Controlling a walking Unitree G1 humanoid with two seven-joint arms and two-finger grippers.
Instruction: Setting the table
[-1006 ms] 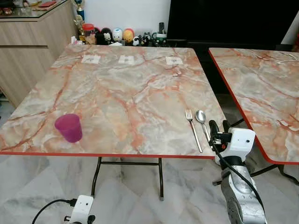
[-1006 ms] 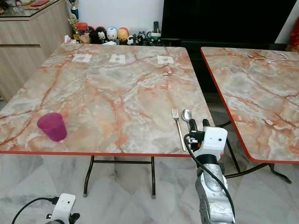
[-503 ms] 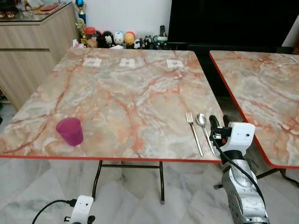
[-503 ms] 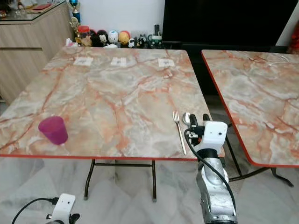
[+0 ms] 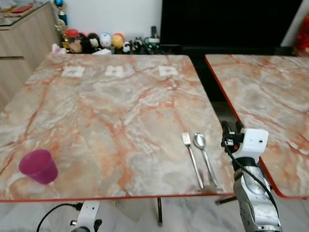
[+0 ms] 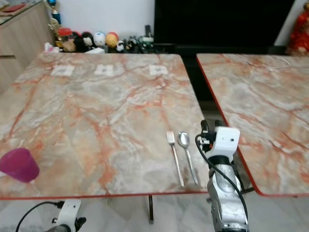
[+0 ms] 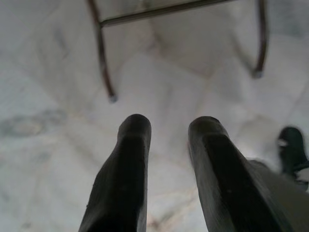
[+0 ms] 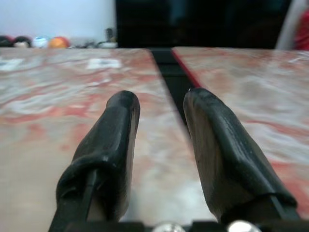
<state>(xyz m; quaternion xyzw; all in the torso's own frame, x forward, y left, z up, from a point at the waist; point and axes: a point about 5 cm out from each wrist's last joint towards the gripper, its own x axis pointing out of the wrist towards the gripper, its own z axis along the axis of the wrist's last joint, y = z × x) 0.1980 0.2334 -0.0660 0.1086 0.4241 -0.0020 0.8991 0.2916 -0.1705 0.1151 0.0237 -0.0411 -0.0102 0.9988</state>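
A fork [image 5: 192, 158] and a spoon [image 5: 204, 155] lie side by side near the front right corner of the marble table [image 5: 111, 121]. A purple cup [image 5: 38, 166] stands upright at the table's front left. My right gripper [image 5: 231, 127] is just right of the spoon, at the table's right edge, open with nothing between its fingers [image 8: 118, 125]. In the right wrist view it points level along the tabletop. My left gripper [image 7: 169, 123] hangs open below the table, over the floor near the table's legs [image 7: 102, 63].
A second marble table [image 5: 260, 96] stands to the right across a narrow gap. Three white cards [image 5: 116, 71] lie at the far side. Toy figures [image 5: 96, 42] line the back wall. A wooden cabinet [image 5: 19, 34] is at the left.
The camera has moved nearer and to the right, so the whole scene has shifted left. The right gripper now stands a little farther right of the spoon. Fork, spoon and cup lie unmoved.
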